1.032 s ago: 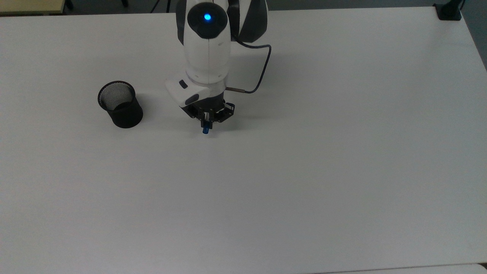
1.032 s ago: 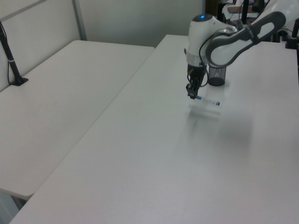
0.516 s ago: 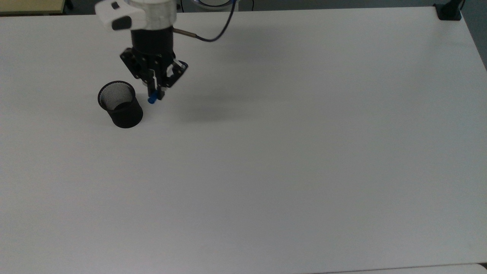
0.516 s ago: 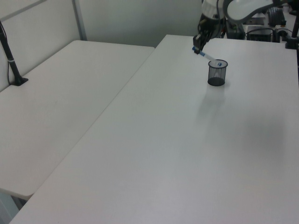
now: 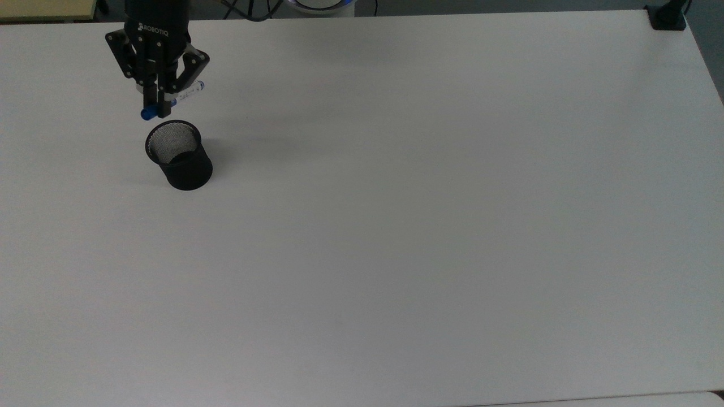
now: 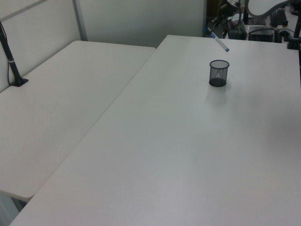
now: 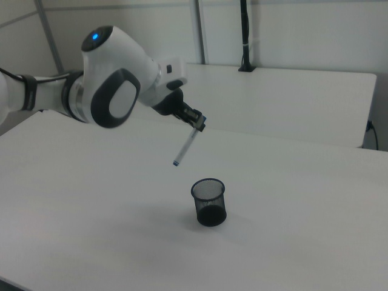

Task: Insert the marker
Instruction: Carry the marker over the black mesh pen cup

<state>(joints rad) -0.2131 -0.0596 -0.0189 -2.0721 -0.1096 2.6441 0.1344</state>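
moved: since about two seconds ago the gripper has swung from the right of the mesh cup to above and behind it in the top view, carrying the marker with it; the cup has stayed in place.
table: the white table carries the cup alone on its surface; a second white table stands beside it on the left view's left.
arm: the white and grey arm reaches in from the right view's left, raised well above the table top, its wrist angled downward toward the cup.
gripper: black, marked robotiq in the top view, its jaws pinch the marker near its blue-capped upper end; in the right view the gripper hangs above and to the left of the cup.
mesh cup: black, upright, open mouth up, standing near the top view's left edge of the table; in the left view the cup sits toward the far end.
marker: white barrel, held in the air and tilted, not touching the cup; in the right view the marker slants down from the jaws to the left, its small blue end lowest, above the cup's rim and off to the right view's left of it; in the left view the marker hangs above the cup.
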